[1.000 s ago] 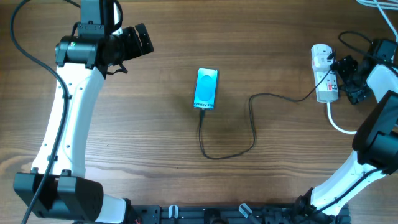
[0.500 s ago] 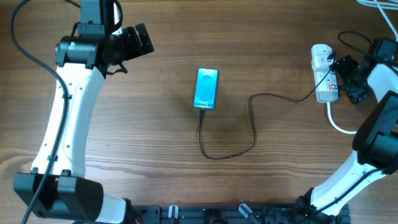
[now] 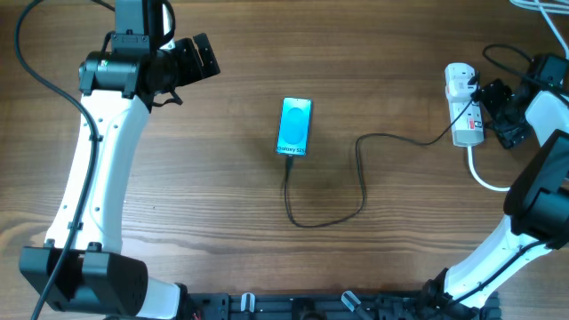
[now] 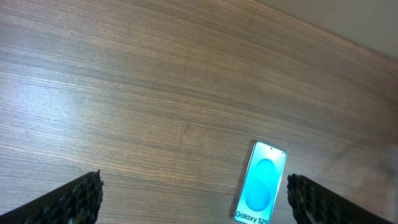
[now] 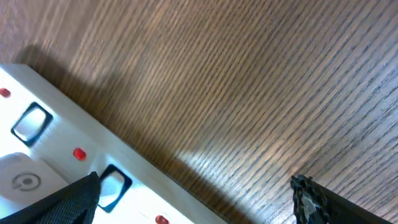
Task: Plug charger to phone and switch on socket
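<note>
The phone (image 3: 295, 126) lies flat mid-table with its cyan screen up; the left wrist view shows it (image 4: 261, 184) low and right of centre, between the fingertips. The charger (image 3: 360, 173), a thin black cable, runs from the phone's near end in a loop rightward to the socket (image 3: 463, 111), a white power strip at the right edge. My left gripper (image 3: 204, 57) hangs open at the far left, well away from the phone. My right gripper (image 3: 494, 112) is open just beside the socket. In the right wrist view the socket (image 5: 56, 155) shows rocker switches and red markings, with one finger (image 5: 71, 202) over it.
A thick white cord (image 3: 481, 175) curves from the socket toward the right forearm. Thin white cables (image 3: 544, 16) cross the far right corner. Bare wood (image 4: 155, 93) surrounds the phone.
</note>
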### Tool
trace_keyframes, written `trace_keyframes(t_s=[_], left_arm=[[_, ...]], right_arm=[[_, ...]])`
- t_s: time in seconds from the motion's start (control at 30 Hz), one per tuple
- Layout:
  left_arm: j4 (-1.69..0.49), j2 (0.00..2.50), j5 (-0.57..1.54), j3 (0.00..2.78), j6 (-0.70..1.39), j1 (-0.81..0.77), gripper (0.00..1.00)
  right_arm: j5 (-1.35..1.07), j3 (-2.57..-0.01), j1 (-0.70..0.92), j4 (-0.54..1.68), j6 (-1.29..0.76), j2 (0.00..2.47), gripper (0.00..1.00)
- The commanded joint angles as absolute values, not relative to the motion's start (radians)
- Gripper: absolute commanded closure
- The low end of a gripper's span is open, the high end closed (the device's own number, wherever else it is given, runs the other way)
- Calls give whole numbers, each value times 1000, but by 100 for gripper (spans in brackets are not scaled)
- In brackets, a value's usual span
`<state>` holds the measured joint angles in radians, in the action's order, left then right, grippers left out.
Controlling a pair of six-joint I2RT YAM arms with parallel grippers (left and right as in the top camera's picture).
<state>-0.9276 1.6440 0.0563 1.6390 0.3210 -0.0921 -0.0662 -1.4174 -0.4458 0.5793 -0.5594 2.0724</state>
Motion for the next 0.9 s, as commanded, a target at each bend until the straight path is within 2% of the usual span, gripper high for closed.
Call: trace_keyframes(t_s=[0.0,0.4,0.73,0.87], left_arm=[[-926,1649,43,1634,330,-87,0],[-926,1649,43,1634,330,-87,0],[-926,1649,43,1634,330,-87,0],[-926,1649,43,1634,330,-87,0]], right_arm=[[-113,-1415,-422,599,-527,2140,0],[-110,-1423,-450,683,-557,2057,0],[-57,-1423,-485,974,-601,1797,0],[-60,-1368,-463,1079,-521,1695,0]])
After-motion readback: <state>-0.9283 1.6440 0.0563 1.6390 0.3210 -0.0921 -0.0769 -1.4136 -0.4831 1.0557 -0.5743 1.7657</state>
